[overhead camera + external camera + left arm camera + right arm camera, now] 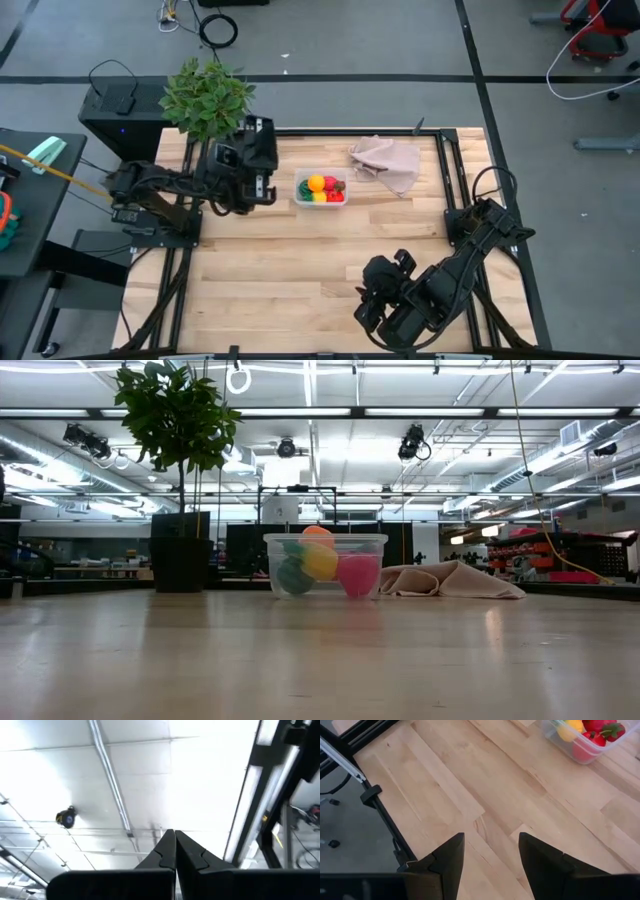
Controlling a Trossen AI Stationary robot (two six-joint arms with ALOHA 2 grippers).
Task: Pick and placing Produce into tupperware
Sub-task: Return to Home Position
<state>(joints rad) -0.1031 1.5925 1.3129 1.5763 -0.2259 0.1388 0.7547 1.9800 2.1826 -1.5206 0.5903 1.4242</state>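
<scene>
The tupperware [320, 189] is a small clear box resting on its base at the table's middle, toward the far side. The produce [324, 188] lies inside it: orange, yellow, red and green pieces, also seen through the wall in the low view as produce [322, 562] in the tupperware [325, 540]. My left gripper [175, 845] is shut and points up at the ceiling, left of the box, holding nothing. My right gripper [490, 855] is open over bare wood near the table's near edge, well short of the tupperware [585, 750].
A leafy potted plant [207, 98] stands at the far left corner. A beige-pink cloth [386, 160] lies crumpled right of the box. Black frame rails [452, 170] run along the table's sides. Bare wood [290, 270] spreads between the box and the near edge.
</scene>
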